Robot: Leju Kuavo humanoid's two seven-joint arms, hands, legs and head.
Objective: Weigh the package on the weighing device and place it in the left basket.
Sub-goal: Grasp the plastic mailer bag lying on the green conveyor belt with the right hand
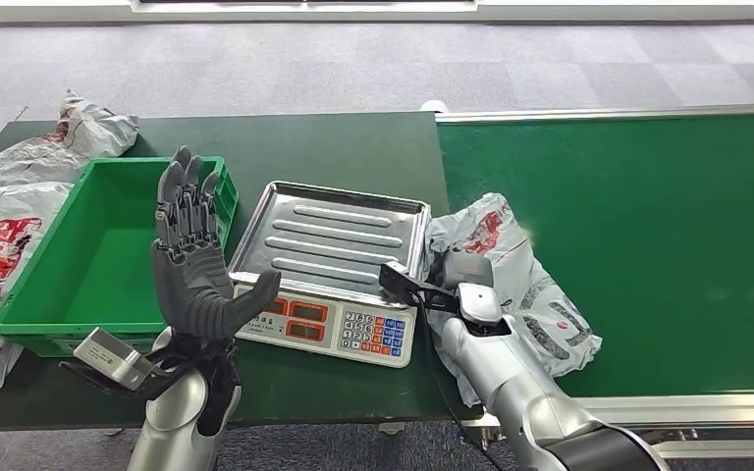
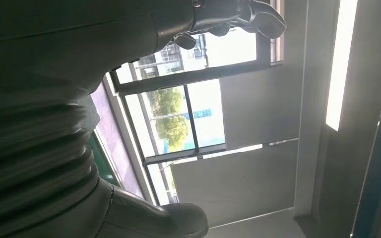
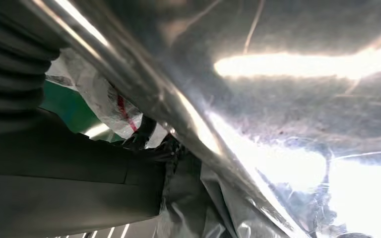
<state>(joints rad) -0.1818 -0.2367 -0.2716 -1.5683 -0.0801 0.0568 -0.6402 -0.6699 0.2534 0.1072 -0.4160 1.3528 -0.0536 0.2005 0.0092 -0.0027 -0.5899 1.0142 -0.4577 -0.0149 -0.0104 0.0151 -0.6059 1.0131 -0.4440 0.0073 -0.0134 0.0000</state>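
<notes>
The grey package point(image 1: 515, 265) with red print lies crumpled on the green belt, touching the right rim of the scale's steel tray point(image 1: 329, 235). My right hand point(image 1: 463, 280) lies on the package's left part. In the right wrist view this hand point(image 3: 79, 163) curls its dark fingers point(image 3: 141, 141) into a fold of the package point(image 3: 111, 101). My left hand point(image 1: 191, 270) stands raised, palm out and fingers spread upward, holding nothing, between the green basket point(image 1: 29, 319) and the scale point(image 1: 329, 324). In the left wrist view that hand point(image 2: 79, 74) faces windows.
The bare basket sits left of the scale on the dark green table. Several other grey and white packages point(image 1: 5, 235) lie left of and behind the basket. The green conveyor belt point(image 1: 668, 226) stretches away to the right, with a metal frame along its front edge.
</notes>
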